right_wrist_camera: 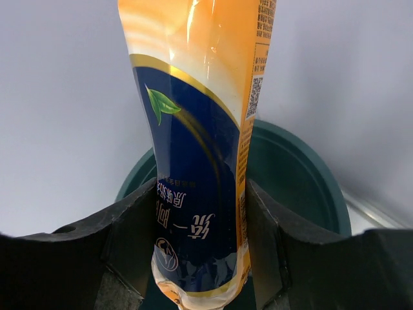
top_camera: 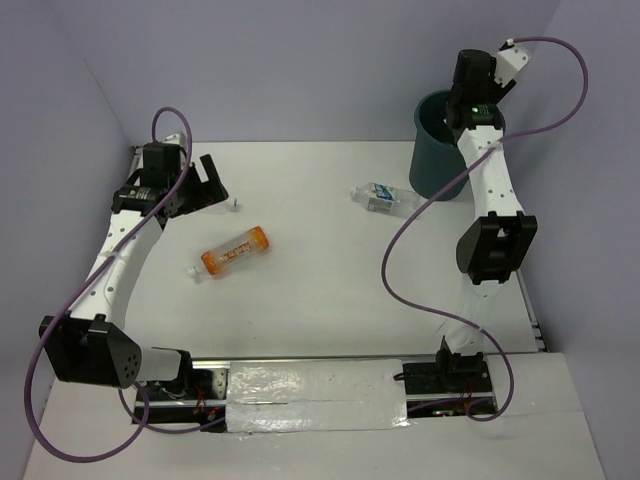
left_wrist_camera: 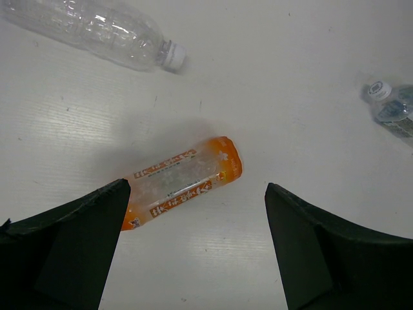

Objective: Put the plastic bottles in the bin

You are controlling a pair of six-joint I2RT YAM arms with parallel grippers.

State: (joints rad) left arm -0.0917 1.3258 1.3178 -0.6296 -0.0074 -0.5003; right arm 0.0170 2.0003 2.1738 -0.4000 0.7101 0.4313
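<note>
The right gripper (right_wrist_camera: 201,239) fills the bottom of its wrist view, its two dark fingers (right_wrist_camera: 129,232) clamped from either side on an orange bottle (right_wrist_camera: 193,129) with a blue label. The plastic is pinched narrow where the pads press it. The bottle runs from the jaws out past the top edge of the picture, and the open mouth of the bin (right_wrist_camera: 297,181) lies directly beyond it, with the teal rim showing on both sides of the bottle. In the top view the bin (top_camera: 432,165) stands at the far right corner of the table (top_camera: 330,290), close to the back wall, with the right wrist above its rim.

The left gripper (left_wrist_camera: 197,194) hangs over the far left part of the table with its jaws spread wide, holding nothing. A second orange bottle (left_wrist_camera: 184,184) lies on its side on the table beneath the gap, slanted, and narrower than the opening. The pictures do not show either finger touching it. A clear bottle (left_wrist_camera: 97,32) lies on its side farther out, near the top left of that wrist view, well apart from the orange one. A blue-and-white labelled bottle (top_camera: 380,197) lies on the table just left of the bin's foot. Bare white table surrounds the second orange bottle on all sides, and the middle of the table between the two arms is open.
</note>
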